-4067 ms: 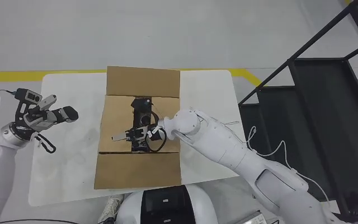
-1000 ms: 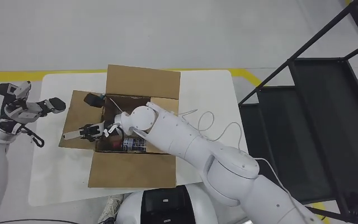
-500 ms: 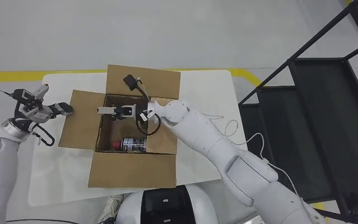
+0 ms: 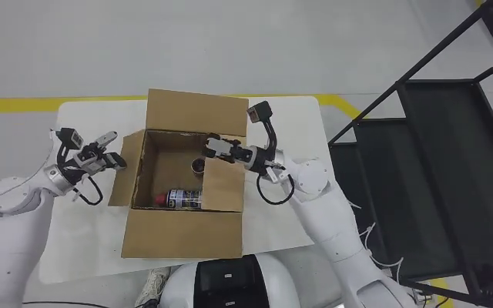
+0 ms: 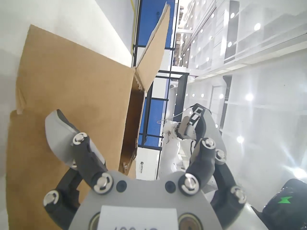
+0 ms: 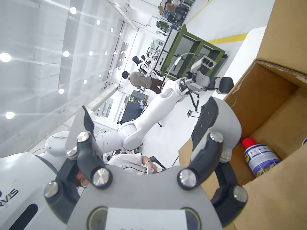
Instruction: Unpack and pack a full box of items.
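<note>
The cardboard box [image 4: 198, 112] stands open in the middle of the white table. A spray can with a red cap [image 4: 179, 198] lies on its floor near the front wall and appears again in the right wrist view [image 6: 260, 160]. A small round object [image 4: 198, 164] sits farther back inside. My right gripper [image 4: 213, 147] hovers over the box's right side, by the inward-folded right flap; it is open [image 6: 148, 120] and holds nothing. My left gripper [image 4: 112, 158] is just outside the raised left flap [image 5: 72, 84], open [image 5: 129, 130], nothing between its fingers.
The box's front flap [image 4: 185, 231] lies flat toward me and the far flap slants up and away from me. Bare table surface lies left and right of the box. A black stair frame [image 4: 416, 115] stands off the table's right edge.
My right gripper swept from the box's left side across to its right side. The left flap went from lying flat to raised, and my left gripper came in toward it.
</note>
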You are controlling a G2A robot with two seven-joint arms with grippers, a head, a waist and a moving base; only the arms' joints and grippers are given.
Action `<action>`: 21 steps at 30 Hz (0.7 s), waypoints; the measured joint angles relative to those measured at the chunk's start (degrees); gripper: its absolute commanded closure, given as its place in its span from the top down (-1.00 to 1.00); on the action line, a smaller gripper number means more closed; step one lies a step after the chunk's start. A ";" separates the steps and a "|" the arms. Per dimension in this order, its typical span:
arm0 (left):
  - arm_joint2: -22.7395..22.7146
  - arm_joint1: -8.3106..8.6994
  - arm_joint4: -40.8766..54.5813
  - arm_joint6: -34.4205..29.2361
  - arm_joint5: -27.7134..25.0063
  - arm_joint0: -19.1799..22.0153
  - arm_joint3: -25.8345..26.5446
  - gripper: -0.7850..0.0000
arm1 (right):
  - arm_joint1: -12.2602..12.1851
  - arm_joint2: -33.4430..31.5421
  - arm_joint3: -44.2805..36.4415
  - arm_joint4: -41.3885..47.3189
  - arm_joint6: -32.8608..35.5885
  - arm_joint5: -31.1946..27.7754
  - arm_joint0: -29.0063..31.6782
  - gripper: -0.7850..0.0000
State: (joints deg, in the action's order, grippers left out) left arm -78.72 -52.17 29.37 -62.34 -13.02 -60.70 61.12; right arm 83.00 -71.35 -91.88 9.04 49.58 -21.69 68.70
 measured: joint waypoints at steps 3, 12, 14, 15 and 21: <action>0.89 -0.07 -1.39 -1.15 -0.35 -0.34 0.51 1.00 | -0.41 -0.74 -1.75 0.11 -0.23 0.33 1.56 1.00; -0.21 0.82 -1.98 -10.68 -0.95 -3.19 4.79 1.00 | -1.42 -1.82 -1.83 -0.64 -0.11 1.97 3.08 1.00; -1.14 1.05 -1.70 -11.09 -0.91 -3.65 5.56 1.00 | -1.67 -2.15 -1.40 -0.74 -0.24 2.45 3.60 1.00; -1.37 1.08 -1.24 -11.11 -0.67 -3.82 5.89 1.00 | -1.76 -2.25 -1.32 -0.74 -0.26 2.58 3.84 1.00; -0.05 0.82 -1.25 -11.09 0.16 -3.20 8.36 1.00 | -2.42 -2.68 -1.65 -1.54 -0.24 2.92 5.28 1.00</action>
State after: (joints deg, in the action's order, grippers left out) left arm -78.76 -51.35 28.12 -73.44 -12.86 -63.89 69.48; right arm 80.58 -74.04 -93.54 7.50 49.34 -18.76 73.97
